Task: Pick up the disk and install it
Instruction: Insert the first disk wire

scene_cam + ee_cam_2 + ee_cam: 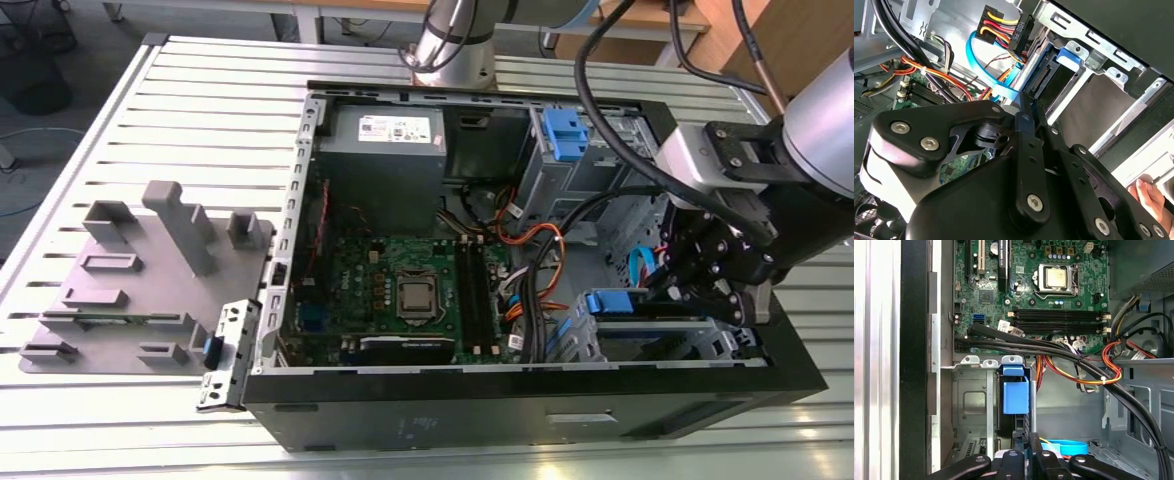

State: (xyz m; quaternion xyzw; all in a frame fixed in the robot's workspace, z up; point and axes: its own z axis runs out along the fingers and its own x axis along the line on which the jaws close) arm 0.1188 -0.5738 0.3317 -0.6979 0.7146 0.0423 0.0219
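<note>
1. A slatted metal table (200, 110) is carrying an open computer case (534, 415). A grey holder block (134, 290) is lying outside the case, well apart from the pincer.
2. The pincer (1026, 437) is hanging inside the case at the drive cage (971, 405). Its fingers are sitting narrow, almost together, with nothing visible between them.
3. The disk (1015, 394) is sitting in the cage slot just ahead of the fingertips, its blue rail end facing the pincer. Contact cannot be told.
4. A blue ribbon cable (1066, 446) is looping just beside the fingers, and a black cable bundle (1054, 347) is running beyond the disk.
5. Risk (judgement): an off-centre push could be skewing the rails and jamming the disk in the cage. The ribbon cable could be snagging on the fingers.
6. A person's hand (1149, 197) is showing outside the case, well away from the pincer, but a sudden arm move could strike it.
</note>
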